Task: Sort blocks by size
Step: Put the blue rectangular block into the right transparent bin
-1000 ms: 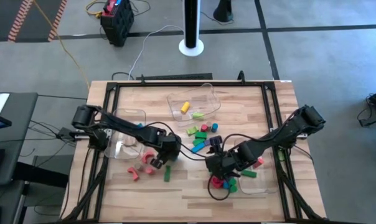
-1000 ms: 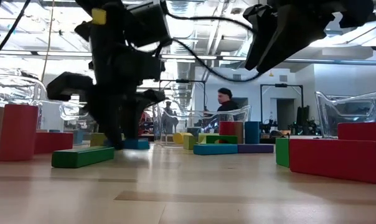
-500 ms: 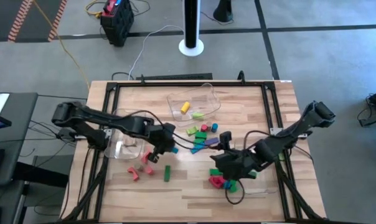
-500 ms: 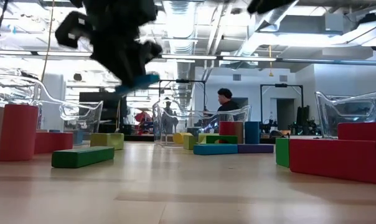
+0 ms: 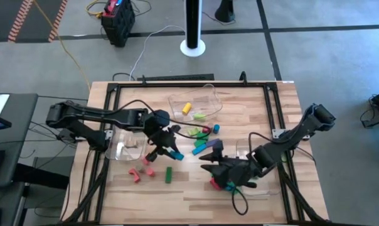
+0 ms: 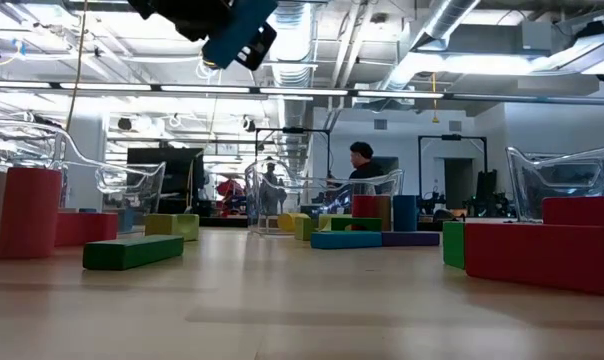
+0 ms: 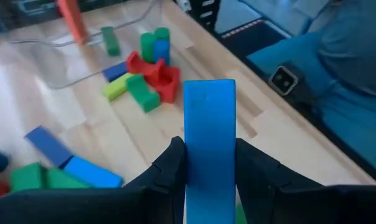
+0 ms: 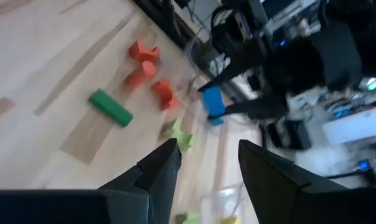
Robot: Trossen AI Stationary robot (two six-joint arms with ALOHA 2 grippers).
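My left gripper (image 5: 169,146) hangs above the table's middle, shut on a blue bar (image 7: 210,143), which shows high up in the low view (image 6: 244,38). My right gripper (image 5: 206,164) is open and empty (image 8: 203,168), pointing toward the table's left, right of the blue bar. Other blocks lie flat on the table: a green bar (image 5: 168,174), red pieces (image 5: 145,164), a mixed cluster (image 5: 202,135) in the middle, and a small heap (image 5: 222,183) under the right arm. My left gripper pinches the blue bar by its two long sides (image 7: 189,171) between its two fingers (image 7: 173,169). The fingers come from the table's left, slanting downward, and lie along the bar, whose free end (image 7: 210,93) sticks out ahead of them. The bar is lifted clear of the table.
Three clear plastic bins stand on the table: one at the far middle (image 5: 209,95) holding a yellow and a green block, one at the left (image 5: 128,139), one at the right (image 5: 257,188). A black frame (image 5: 277,125) borders the table. A person shows far behind the table (image 6: 362,165).
My left gripper has risen from the table with the blue bar and tipped from pointing steeply down toward more level; the bar is now lifted clear. My right gripper has also risen, shifted toward the table's left and turned, staying open.
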